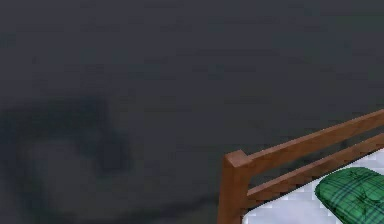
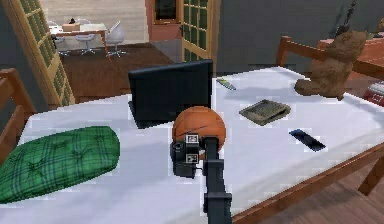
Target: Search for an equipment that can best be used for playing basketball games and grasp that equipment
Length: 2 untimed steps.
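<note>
Orange basketball sits on the bed at our jaws, whose hold we cannot tell; a glancing touch could roll it toward the laptop.

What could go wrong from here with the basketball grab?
1. The basketball is round and lies loose on the bed. A nudge from the tool could roll it away.
2. The laptop stands open close behind the ball, so a push outward may knock it.
3. I cannot tell whether the tool holds anything, so a lift might come up empty.
</note>
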Available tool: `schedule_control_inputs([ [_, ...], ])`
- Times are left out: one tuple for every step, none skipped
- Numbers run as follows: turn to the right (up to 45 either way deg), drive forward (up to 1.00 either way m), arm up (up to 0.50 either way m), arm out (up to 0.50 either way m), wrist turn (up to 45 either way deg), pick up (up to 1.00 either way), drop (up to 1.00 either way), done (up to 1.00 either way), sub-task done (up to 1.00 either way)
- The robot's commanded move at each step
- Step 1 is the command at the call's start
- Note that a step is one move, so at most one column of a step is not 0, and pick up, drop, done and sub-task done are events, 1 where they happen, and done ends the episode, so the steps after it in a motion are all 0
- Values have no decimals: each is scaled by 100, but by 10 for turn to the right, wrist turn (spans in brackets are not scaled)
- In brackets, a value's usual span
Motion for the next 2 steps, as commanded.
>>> schedule_control_inputs([
  [0, 0, 10, 0, 0, 0, 0, 0, 0],
  [0, 0, 0, 0, 0, 0, 0, 100, 0],
])
